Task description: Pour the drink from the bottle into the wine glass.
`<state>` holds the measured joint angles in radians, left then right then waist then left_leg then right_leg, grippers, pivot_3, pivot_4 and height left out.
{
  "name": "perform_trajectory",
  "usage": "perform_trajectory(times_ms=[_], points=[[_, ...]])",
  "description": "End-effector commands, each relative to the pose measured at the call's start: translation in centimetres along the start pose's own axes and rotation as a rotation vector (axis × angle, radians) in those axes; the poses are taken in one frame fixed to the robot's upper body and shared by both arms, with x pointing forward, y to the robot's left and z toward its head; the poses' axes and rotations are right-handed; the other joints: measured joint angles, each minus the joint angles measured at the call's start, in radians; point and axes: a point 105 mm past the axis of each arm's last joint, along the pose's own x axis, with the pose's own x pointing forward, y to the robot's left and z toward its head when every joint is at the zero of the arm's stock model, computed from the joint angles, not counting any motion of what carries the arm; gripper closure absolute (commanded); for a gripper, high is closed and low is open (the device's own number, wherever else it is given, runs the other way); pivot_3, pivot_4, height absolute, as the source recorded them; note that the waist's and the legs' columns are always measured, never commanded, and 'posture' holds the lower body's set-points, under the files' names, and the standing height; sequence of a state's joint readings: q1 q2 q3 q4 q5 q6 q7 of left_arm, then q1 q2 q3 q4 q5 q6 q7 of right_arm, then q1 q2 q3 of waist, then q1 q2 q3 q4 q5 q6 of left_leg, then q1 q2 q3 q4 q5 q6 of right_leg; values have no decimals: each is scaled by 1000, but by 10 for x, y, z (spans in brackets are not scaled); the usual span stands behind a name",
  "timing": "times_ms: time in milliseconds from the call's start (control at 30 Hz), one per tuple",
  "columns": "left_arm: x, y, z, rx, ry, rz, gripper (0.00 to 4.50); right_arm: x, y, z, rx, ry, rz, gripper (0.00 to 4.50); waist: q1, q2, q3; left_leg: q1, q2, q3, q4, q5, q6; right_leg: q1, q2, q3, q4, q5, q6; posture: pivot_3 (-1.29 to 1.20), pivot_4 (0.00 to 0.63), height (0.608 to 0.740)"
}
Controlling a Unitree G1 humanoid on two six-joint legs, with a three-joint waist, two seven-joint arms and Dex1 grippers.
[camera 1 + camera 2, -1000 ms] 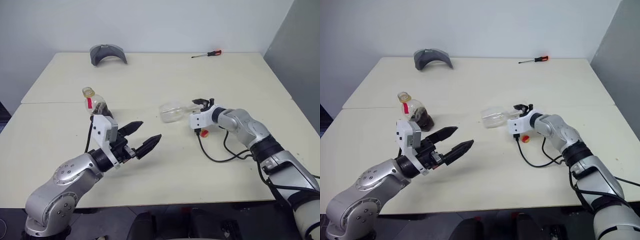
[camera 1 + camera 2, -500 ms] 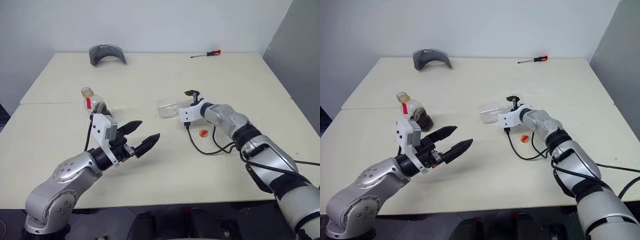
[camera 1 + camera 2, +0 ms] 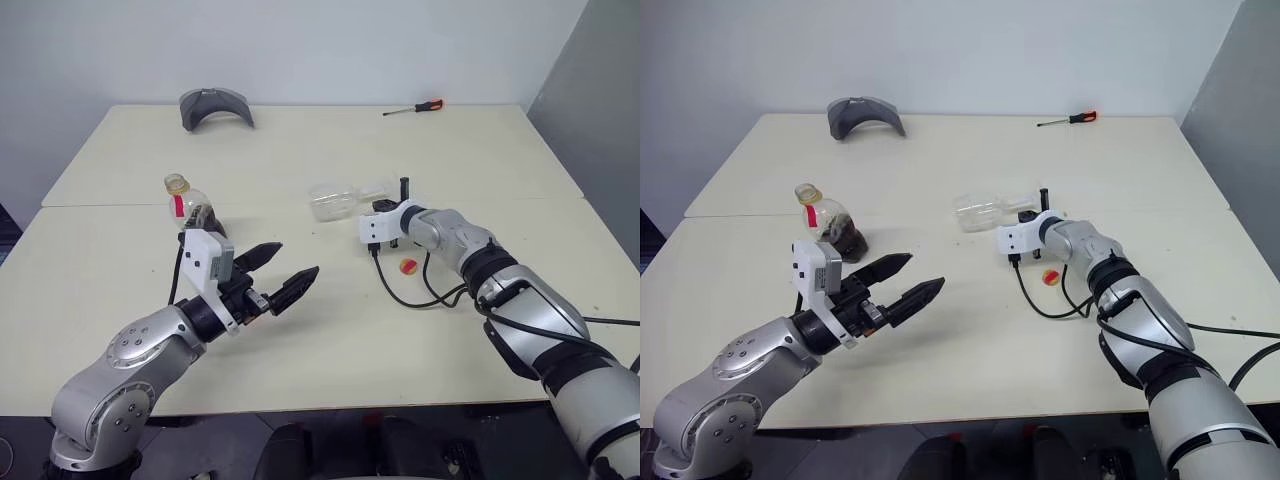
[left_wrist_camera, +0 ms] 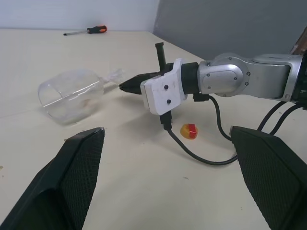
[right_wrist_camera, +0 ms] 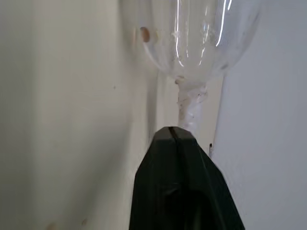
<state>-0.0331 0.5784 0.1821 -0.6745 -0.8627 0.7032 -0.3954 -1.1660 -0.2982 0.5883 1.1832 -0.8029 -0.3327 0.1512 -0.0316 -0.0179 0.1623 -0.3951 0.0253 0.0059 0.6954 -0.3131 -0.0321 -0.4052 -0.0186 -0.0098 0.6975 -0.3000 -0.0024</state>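
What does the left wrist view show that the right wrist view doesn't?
Left wrist view, not the right wrist one: the open left gripper, a screwdriver far back, a small red-and-yellow object beside a black cable, and that the wine glass lies on its side. Right wrist view, not the left: a close look at the stem joining the bowl. Both: the wine glass, the shut right gripper with its tip at the stem, and the table.
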Motion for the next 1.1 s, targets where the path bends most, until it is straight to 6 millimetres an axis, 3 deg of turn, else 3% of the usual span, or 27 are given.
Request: perform_trajectory(times_ms=[33,167,333,633,800,1100], points=[[1,-5,9,23,-27,-25,0,-1,-23,1,-15,-10,-60,4472,0,0,0,0,0,0,0,0,0,0,0,0,0,0,0,0,150,740],[1,-7,8,25,-26,-31,0,-2,-25,5,-7,-37,-71,4472,0,0,0,0,0,0,0,0,0,0,0,0,0,0,0,0,150,740],[-1,-10,6,22,-24,-28,0,-19,-27,23,147,-202,-99,4472,2,0,0,0,0,0,0,0,0,0,0,0,0,0,0,0,150,740],[-8,-13,0,-6,-22,10,0,-91,-41,48,929,-448,-136,4472,6,0,0,-1,1,-3,0,-1,1,0,0,-2,0,0,0,0,150,740],[-13,-10,-6,-21,-24,72,0,-121,-16,46,1204,-433,-119,4472,8,0,0,-1,1,-3,-1,-2,4,1,0,-2,0,0,0,0,150,740],[-27,3,-21,-52,-45,229,0,-145,9,45,1392,-322,-236,4472,7,0,0,0,0,-3,-2,-3,4,1,1,-1,0,0,0,0,150,740]])
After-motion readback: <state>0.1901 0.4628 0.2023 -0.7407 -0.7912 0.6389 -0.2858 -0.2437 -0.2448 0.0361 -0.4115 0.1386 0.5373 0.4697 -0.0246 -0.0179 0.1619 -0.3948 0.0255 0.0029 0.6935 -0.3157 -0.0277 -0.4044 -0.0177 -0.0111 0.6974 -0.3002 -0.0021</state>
